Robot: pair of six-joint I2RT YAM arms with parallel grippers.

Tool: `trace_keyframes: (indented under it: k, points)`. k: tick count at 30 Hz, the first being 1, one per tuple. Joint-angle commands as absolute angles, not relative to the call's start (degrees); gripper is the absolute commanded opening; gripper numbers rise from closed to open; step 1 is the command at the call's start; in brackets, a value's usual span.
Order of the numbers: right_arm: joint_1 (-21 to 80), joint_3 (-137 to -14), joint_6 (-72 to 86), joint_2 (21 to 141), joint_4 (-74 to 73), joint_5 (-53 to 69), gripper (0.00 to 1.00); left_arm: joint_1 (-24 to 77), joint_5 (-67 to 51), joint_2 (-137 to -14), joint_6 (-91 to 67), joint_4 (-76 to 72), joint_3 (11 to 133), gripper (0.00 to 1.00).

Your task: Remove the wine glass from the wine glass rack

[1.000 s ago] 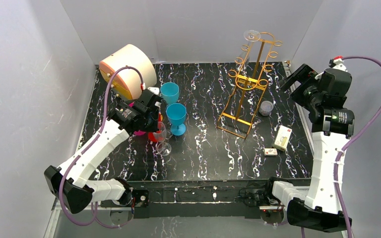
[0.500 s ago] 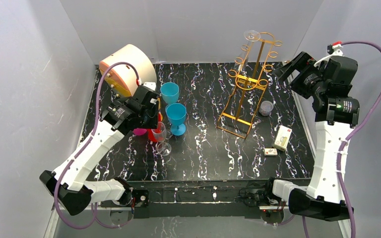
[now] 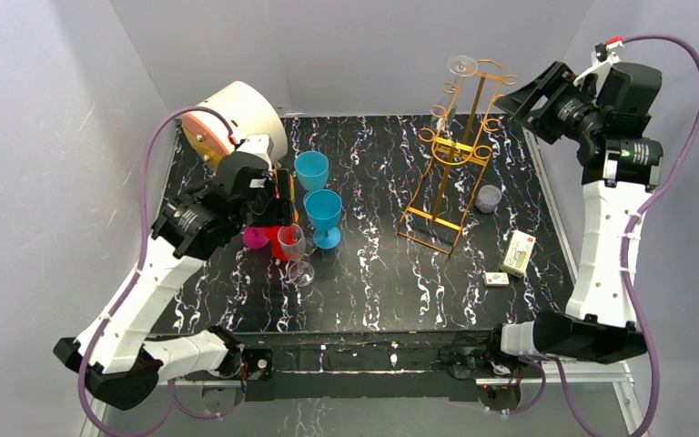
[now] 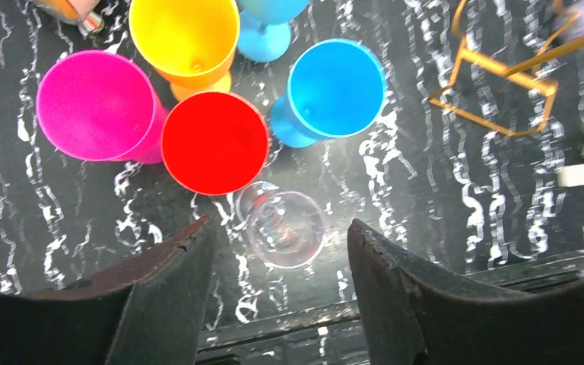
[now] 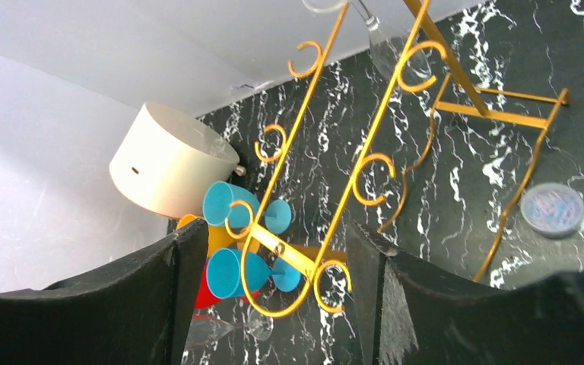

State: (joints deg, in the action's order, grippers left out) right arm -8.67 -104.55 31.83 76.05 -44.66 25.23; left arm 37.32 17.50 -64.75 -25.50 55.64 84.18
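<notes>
The left arm is bent at the elbow, its wrist held above the cluster of cups at the left of the black marbled table [image 3: 391,291] and aimed downward. The left gripper [image 4: 277,223] is seen with its jaws spread apart and nothing clasped; a clear stemmed glass [image 4: 285,228] stands upright on the table below the gap, with clearance visible on both sides. Just beyond it a red cup [image 4: 214,142], a pink cup [image 4: 95,105], a yellow cup [image 4: 184,34] and 2 blue cups [image 4: 336,87] are grouped closely. The right arm is stretched up tall at the far right, its wrist turned left toward the top of the wine glass rack [image 3: 455,155]. The right gripper [image 5: 275,226] is likewise parted and empty, well apart from the rack. The wine glass [image 3: 461,65] hangs upside down from a top hook on the far-left side of the rack, its foot uppermost. A cream cylindrical container [image 3: 237,123] lies at the far left, and a small round tub [image 3: 488,198] and a small box [image 3: 518,252] lie right of the rack.
</notes>
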Motion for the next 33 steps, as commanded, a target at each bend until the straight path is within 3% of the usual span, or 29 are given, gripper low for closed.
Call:
trace_keyframes:
  k: [1,4,10,18,33]
  points:
    - [-8.92,-110.62,34.75,79.91,-40.48,28.09,0.73,37.62,14.31,-61.7,-26.98,51.06,85.51,0.65]
    - [-7.72,-111.28,36.92,82.19,-36.88,27.0,0.72,37.54,13.13,-61.15,-27.99,50.01,84.57,0.77]
    - [-2.13,-120.99,35.34,92.14,-39.75,20.75,0.7,37.61,12.75,-59.5,-28.87,49.19,82.64,0.87]
    - [0.58,-125.59,33.93,98.44,-35.19,8.68,0.67,37.59,15.74,-58.69,-28.77,52.23,83.55,0.92]
    - [1.42,-133.62,32.97,110.79,-34.19,9.75,0.61,37.6,17.01,-56.4,-30.14,52.16,82.83,0.98]
